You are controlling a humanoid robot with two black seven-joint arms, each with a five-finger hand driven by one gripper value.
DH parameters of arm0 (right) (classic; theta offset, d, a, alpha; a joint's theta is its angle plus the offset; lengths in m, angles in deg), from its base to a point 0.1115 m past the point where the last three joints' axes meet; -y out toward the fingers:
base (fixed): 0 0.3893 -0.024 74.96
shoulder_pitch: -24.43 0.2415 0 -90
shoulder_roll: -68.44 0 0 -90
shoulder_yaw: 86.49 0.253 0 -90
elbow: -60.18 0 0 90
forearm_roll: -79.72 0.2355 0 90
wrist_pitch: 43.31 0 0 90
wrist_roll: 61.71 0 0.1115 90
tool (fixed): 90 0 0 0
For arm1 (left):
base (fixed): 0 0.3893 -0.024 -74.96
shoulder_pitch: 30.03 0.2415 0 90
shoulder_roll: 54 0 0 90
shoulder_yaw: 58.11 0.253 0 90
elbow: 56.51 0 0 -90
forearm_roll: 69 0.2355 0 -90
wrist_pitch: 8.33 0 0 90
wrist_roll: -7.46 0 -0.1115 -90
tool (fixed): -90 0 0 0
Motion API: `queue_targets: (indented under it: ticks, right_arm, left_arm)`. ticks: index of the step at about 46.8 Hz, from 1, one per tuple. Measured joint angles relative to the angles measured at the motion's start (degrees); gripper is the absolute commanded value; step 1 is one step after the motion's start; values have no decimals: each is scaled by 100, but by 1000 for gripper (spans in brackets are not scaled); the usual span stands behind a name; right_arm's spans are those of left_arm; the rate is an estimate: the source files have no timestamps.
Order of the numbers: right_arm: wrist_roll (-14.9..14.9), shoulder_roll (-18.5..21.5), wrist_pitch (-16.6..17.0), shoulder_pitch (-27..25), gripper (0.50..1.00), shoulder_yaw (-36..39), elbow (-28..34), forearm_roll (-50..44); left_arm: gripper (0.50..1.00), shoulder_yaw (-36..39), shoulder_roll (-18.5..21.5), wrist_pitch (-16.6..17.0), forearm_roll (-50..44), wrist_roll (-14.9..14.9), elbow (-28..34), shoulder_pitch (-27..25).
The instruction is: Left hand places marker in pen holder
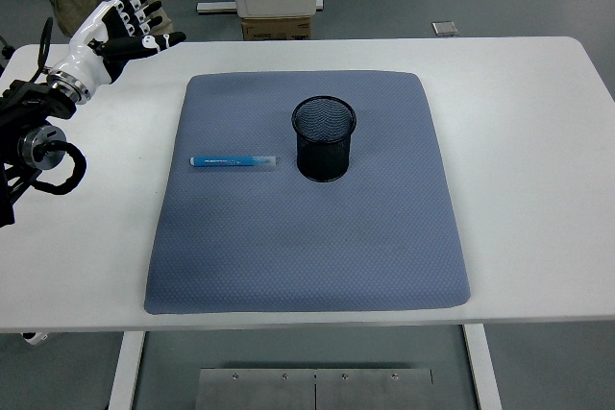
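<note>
The black mesh cylindrical pen holder (324, 137) is standing empty; the blue marker (233, 160) is lying at its 9 o'clock; the left robot hand (127, 24) is hovering wide, holding nothing.

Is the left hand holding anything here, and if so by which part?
Nothing held. The left hand is open at the table's far left; the marker lies untouched on the mat.

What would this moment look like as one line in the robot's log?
left hand: open, raised at table's far-left corner | marker: lying on mat, untouched | holder: upright, empty | right hand: unseen
</note>
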Motion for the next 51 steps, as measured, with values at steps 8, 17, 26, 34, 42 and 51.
queue_targets:
  ticks: [8, 17, 26, 34, 42, 51]
  right_arm:
    - [3, 0, 0, 0, 1000, 0, -1, 0]
    - [3, 0, 0, 1, 1000, 0, 1, 0]
    - [-1, 0, 0, 0, 1000, 0, -1, 0]
    - [-1, 0, 0, 0, 1000, 0, 0, 0]
    - [0, 0, 0, 0, 1000, 0, 0, 0]
    - [2, 0, 0, -1, 1000, 0, -1, 0]
  left_arm:
    - [1000, 1401, -32, 110, -12, 24, 478, -575]
    - [1000, 2250, 14, 292, -15, 58, 1002, -991]
    - [1000, 3415, 2, 357, 0, 681, 1435, -1622]
    - [1000, 3758, 14, 356, 7, 998, 1585, -1897]
    - [1000, 4055, 44, 267, 7, 969, 1594, -2130]
    - [1000, 4171, -64, 88, 124, 1000, 1599, -2166]
